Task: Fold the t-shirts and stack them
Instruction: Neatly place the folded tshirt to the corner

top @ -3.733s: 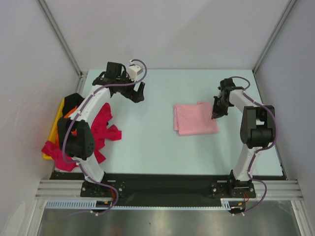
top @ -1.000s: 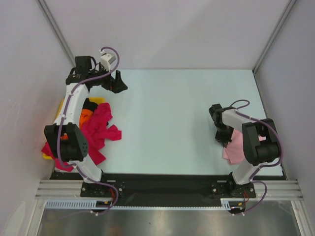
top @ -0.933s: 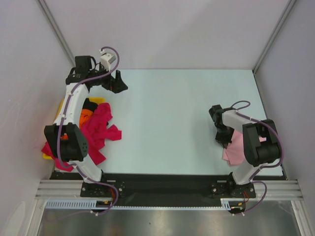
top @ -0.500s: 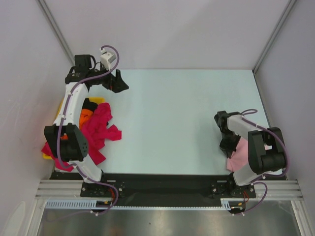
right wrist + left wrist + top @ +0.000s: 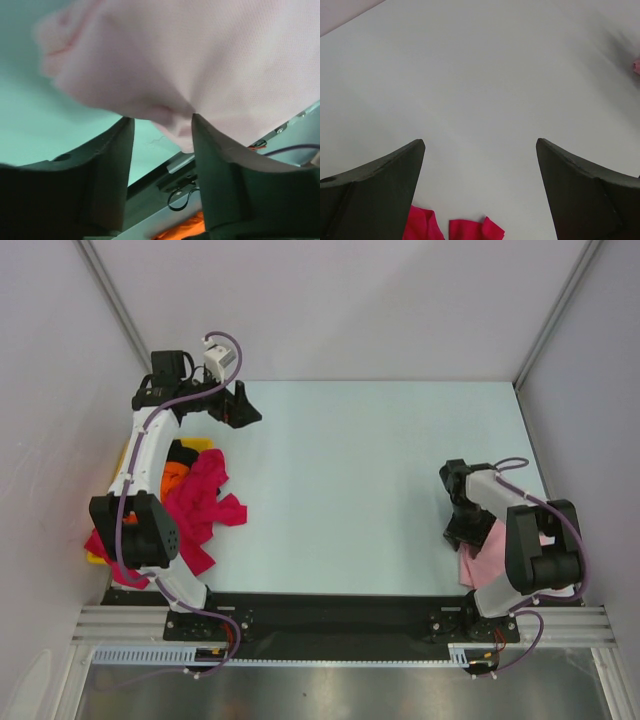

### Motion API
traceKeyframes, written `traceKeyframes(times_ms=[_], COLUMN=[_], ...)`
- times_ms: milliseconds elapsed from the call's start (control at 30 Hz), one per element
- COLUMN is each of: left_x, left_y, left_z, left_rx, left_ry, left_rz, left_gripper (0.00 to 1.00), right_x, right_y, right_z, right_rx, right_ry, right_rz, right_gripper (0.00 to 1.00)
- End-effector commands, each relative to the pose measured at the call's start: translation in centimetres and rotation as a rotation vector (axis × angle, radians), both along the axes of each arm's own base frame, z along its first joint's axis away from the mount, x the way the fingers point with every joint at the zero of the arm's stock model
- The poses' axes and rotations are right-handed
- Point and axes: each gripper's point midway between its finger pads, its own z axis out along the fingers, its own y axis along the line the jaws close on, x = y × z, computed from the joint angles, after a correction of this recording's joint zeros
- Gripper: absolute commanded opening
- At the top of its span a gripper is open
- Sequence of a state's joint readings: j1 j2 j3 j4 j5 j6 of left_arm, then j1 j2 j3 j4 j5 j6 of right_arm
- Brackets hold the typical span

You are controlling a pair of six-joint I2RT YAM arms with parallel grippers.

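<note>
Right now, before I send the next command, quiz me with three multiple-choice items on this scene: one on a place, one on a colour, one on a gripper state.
1. Where does the pink shirt lie?
A) table centre
B) near right corner
C) far left corner

2. What colour is the pile at the left?
A) magenta-red
B) blue
C) green

3. How is the left gripper?
A) shut on a shirt
B) shut on the tray
C) open, empty

Answers:
1 B: it shows at the near right edge, at the right gripper.
2 A: the top view shows magenta-red cloth there.
3 C: its wrist view shows the fingers wide apart, with bare table and some red cloth in view between them.
</note>
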State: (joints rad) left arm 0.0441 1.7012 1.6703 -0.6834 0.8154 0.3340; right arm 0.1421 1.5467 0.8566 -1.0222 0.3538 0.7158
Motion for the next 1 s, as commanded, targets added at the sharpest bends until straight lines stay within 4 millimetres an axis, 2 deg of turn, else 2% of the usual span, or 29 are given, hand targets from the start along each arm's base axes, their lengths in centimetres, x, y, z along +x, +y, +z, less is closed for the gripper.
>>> traceKeyframes(times_ms=[0, 33, 100, 133, 200, 233, 333, 367, 433, 467, 500, 533, 567, 600, 633, 667, 700, 733, 767, 800, 867, 900, 967], left_x=[-0.7, -0.6, -1.0, -1.1, -1.3, -1.5, -2.0, -2.1, -3.0, -3.3, -3.8, -4.6, -5.0, -5.8, -6.1, -7.5, -8.5, -9.1, -10.6, -11.9, -13.7, -15.4, -16.8], left_y=[-0.2, -0.1, 0.0, 0.2, 0.3, 0.3, 0.5, 0.6, 0.6, 0.8, 0.8, 0.9, 1.3, 1.5, 1.7, 2.0, 2.7, 3.0, 3.4, 4.0, 4.7, 4.8, 5.4], left_z=[3.8, 3.7, 3.8, 3.5, 3.7, 3.5, 3.3, 3.1, 3.0, 2.8, 2.2, 2.7, 2.6, 1.2, 1.0, 2.3, -0.2, -0.3, 0.6, -1.7, -2.9, -3.9, -4.7], left_rx=[0.004, 0.009, 0.023, 0.033, 0.046, 0.049, 0.072, 0.094, 0.119, 0.138, 0.148, 0.157, 0.175, 0.19, 0.203, 0.218, 0.256, 0.276, 0.296, 0.332, 0.357, 0.367, 0.383], left_ry=[-0.112, -0.111, -0.112, -0.097, -0.1, -0.084, -0.063, -0.057, -0.045, -0.043, -0.036, -0.054, -0.059, -0.039, -0.059, -0.118, -0.087, -0.126, -0.184, -0.158, -0.152, -0.158, -0.162], left_rz=[-0.029, -0.026, -0.027, -0.022, -0.017, -0.016, 0.001, 0.014, 0.017, 0.024, 0.019, 0.024, 0.041, 0.042, 0.05, 0.065, 0.081, 0.092, 0.111, 0.128, 0.153, 0.159, 0.197], left_gripper=[1.0, 1.0, 1.0, 1.0, 1.0, 1.0, 1.0, 1.0, 1.0, 1.0, 1.0, 1.0, 1.0, 1.0, 1.0, 1.0, 1.0, 1.0, 1.0, 1.0, 1.0, 1.0, 1.0], right_x=[4.1, 4.4, 5.8, 6.5, 8.1, 8.6, 10.6, 11.5, 11.6, 12.4, 12.3, 12.0, 12.6, 12.5, 12.3, 12.6, 12.4, 12.4, 12.3, 12.2, 12.2, 12.1, 12.0], right_y=[1.1, 1.0, 2.0, 2.3, 3.9, 4.4, 5.6, 5.9, 6.0, 6.3, 6.2, 6.0, 6.0, 5.8, 5.5, 5.4, 5.1, 5.1, 5.0, 5.0, 5.2, 5.4, 5.3], right_z=[2.2, 2.5, 4.2, 5.1, 7.1, 7.7, 11.0, 12.8, 13.9, 14.6, 15.8, 15.3, 16.1, 16.8, 16.5, 17.0, 17.5, 17.5, 17.1, 17.3, 16.6, 16.5, 16.1], right_rx=[0.025, -0.004, -0.025, -0.036, -0.011, 0.0, 0.061, 0.086, 0.119, 0.142, 0.163, 0.178, 0.186, 0.187, 0.186, 0.177, 0.166, 0.16, 0.154, 0.158, 0.168, 0.174, 0.172], right_ry=[-0.142, -0.137, -0.175, -0.208, -0.294, -0.327, -0.502, -0.601, -0.661, -0.717, -0.774, -0.774, -0.828, -0.869, -0.877, -0.908, -0.936, -0.945, -0.948, -0.964, -0.969, -0.968, -0.957], right_rz=[0.01, 0.024, 0.074, 0.087, 0.13, 0.14, 0.176, 0.188, 0.229, 0.241, 0.25, 0.274, 0.283, 0.296, 0.304, 0.329, 0.337, 0.35, 0.364, 0.368, 0.386, 0.399, 0.399], right_gripper=[0.56, 0.61, 0.65, 0.7, 0.8, 1.0, 1.0, 1.0, 1.0, 1.0, 1.0, 1.0, 1.0, 1.0, 1.0, 1.0, 1.0, 1.0, 1.0, 1.0, 1.0, 1.0, 1.0])
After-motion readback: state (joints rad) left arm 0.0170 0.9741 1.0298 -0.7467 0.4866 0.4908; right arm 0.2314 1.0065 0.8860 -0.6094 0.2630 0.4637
